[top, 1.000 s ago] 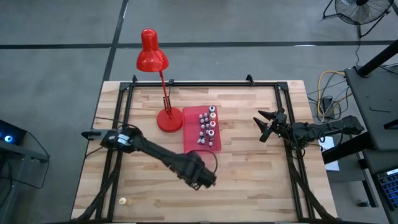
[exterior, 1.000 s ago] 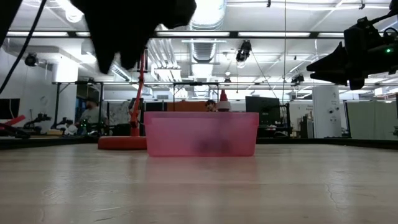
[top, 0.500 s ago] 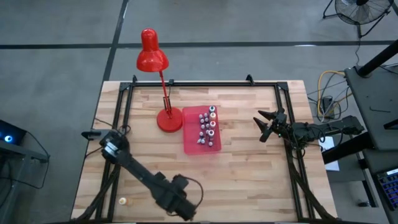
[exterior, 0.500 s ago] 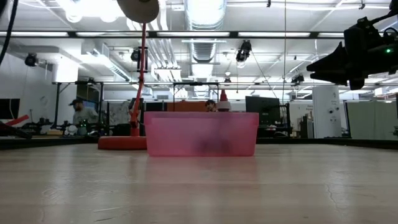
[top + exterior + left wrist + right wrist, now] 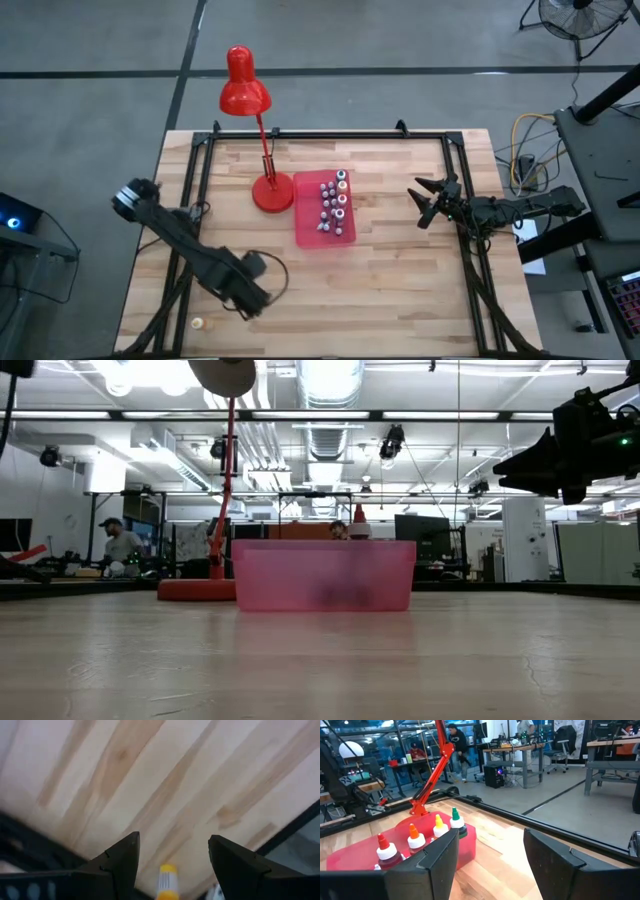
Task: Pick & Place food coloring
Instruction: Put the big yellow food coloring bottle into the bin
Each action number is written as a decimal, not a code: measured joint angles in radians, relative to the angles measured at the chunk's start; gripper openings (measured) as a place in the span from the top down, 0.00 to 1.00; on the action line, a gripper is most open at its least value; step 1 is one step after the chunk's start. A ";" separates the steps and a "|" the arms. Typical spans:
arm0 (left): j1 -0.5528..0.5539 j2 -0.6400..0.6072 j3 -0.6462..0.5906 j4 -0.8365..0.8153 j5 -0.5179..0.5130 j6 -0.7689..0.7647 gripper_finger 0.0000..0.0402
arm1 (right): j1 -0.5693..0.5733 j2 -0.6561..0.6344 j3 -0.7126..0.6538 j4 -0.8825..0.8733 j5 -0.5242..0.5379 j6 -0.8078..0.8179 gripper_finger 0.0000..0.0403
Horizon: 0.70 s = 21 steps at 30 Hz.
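One stray food coloring bottle (image 5: 198,324) lies at the desk's (image 5: 400,290) seven o'clock corner — left gripper (image 5: 250,300) heading towards it, jaws apart, empty — right gripper (image 5: 424,203) idle at three o'clock, jaws apart.

You're seeing bottles (image 5: 333,205) standing in the tray (image 5: 305,232) mid-table, lamp (image 5: 270,193) sitting just left of it, one bottle (image 5: 198,324) lying alone near the front-left corner.
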 joint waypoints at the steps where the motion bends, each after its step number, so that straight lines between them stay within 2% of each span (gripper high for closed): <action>1: -0.001 -0.029 -0.029 0.003 0.025 -0.027 0.48 | 0.000 0.000 0.000 0.000 0.000 0.001 0.47; 3: -0.011 -0.069 -0.079 0.007 0.051 -0.064 0.48 | 0.000 0.000 0.000 0.000 0.000 0.000 0.47; 10: -0.087 -0.176 -0.219 0.051 0.044 -0.190 0.48 | 0.000 0.000 0.000 0.000 0.000 0.001 0.47; 21: -0.268 -0.207 -0.306 0.164 0.013 -0.420 0.48 | 0.000 0.000 0.000 0.000 0.000 0.000 0.47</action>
